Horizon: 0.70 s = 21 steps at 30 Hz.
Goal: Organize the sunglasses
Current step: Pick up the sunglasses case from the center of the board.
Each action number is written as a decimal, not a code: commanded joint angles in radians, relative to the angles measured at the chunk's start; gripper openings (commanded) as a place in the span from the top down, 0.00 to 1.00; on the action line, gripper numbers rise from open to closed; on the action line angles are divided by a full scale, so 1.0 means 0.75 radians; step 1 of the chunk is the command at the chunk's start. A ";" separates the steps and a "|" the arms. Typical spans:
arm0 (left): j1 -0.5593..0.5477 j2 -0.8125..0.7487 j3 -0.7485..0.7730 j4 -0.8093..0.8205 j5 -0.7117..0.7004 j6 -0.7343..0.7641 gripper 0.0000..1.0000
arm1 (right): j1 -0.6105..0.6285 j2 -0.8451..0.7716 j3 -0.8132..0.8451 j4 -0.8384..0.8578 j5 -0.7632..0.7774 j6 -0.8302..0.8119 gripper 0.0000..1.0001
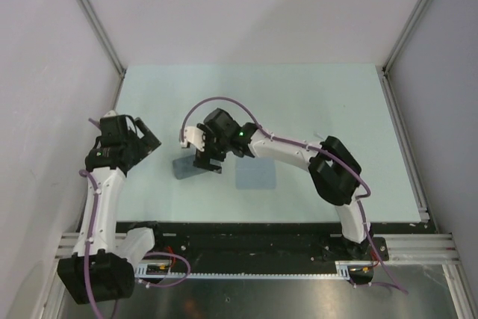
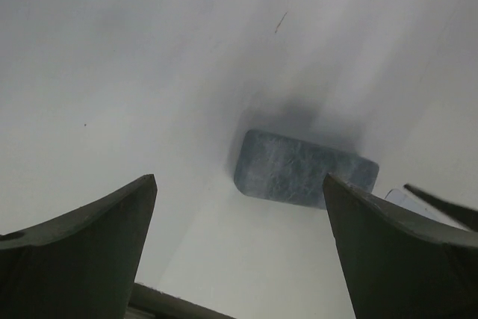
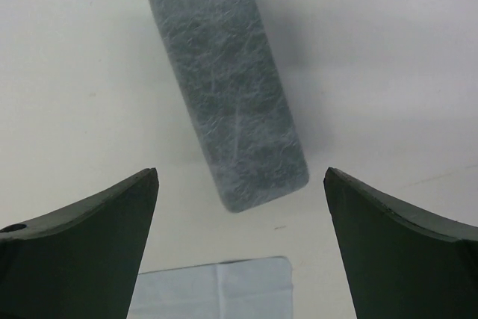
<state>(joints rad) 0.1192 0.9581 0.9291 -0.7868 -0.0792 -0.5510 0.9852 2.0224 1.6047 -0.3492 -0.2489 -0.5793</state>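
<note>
Top external view: the left gripper (image 1: 144,140) hangs with jaws spread above the pale table (image 1: 314,102), well left of the grey felt case (image 1: 183,168), while the right gripper (image 1: 209,163) is poised over that case, with a grey-blue cloth (image 1: 255,175) just to its right. Left wrist view: both fingers stand wide apart, gripping nothing, the case (image 2: 302,169) lying beyond them. Right wrist view: the jaws are fully parted and empty, the case (image 3: 228,87) lies tilted on the table with its near end between them, untouched, the cloth (image 3: 213,289) is nearer the camera, and the sunglasses show in no view.
</note>
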 commanded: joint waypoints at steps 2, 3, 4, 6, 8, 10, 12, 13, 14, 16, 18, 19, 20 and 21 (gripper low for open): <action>0.070 0.009 -0.020 -0.008 0.134 -0.022 0.00 | -0.068 0.122 0.222 -0.111 -0.228 -0.087 0.00; 0.080 0.017 -0.020 -0.008 0.140 -0.022 0.00 | -0.074 0.146 0.286 -0.135 -0.247 -0.115 0.00; 0.082 0.021 -0.022 -0.008 0.148 -0.016 0.00 | -0.076 0.189 0.317 -0.198 -0.263 -0.129 0.00; 0.097 0.027 -0.022 -0.008 0.151 -0.010 0.00 | -0.084 0.234 0.378 -0.268 -0.290 -0.158 0.00; 0.111 0.032 -0.024 -0.006 0.155 -0.008 0.00 | -0.082 0.259 0.411 -0.320 -0.300 -0.193 0.00; 0.131 0.036 -0.024 -0.008 0.163 -0.010 0.00 | -0.080 0.269 0.421 -0.330 -0.300 -0.201 0.00; 0.144 0.058 -0.024 -0.002 0.193 -0.014 0.00 | -0.072 0.294 0.431 -0.340 -0.270 -0.226 0.00; 0.146 0.064 -0.022 -0.002 0.200 -0.016 0.00 | -0.068 0.306 0.446 -0.350 -0.237 -0.234 0.00; 0.148 0.085 -0.024 0.002 0.218 -0.016 0.00 | -0.064 0.326 0.454 -0.359 -0.231 -0.246 0.00; 0.152 0.101 -0.026 0.004 0.226 -0.016 0.00 | -0.060 0.339 0.460 -0.361 -0.220 -0.242 0.00; 0.156 0.107 -0.038 0.010 0.236 -0.014 0.00 | -0.060 0.351 0.458 -0.357 -0.214 -0.244 0.00; 0.158 0.107 -0.042 0.008 0.238 -0.010 0.00 | -0.058 0.355 0.458 -0.350 -0.212 -0.244 0.00; 0.158 0.109 -0.050 0.008 0.241 -0.010 0.00 | -0.056 0.361 0.454 -0.342 -0.196 -0.244 0.00; 0.162 0.105 -0.055 0.012 0.245 -0.012 0.00 | -0.054 0.371 0.454 -0.334 -0.188 -0.244 0.00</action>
<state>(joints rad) 0.2237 1.0443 0.9028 -0.7921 0.0696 -0.5503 0.9371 2.2814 1.9026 -0.5957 -0.4149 -0.7414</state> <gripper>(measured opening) 0.996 0.994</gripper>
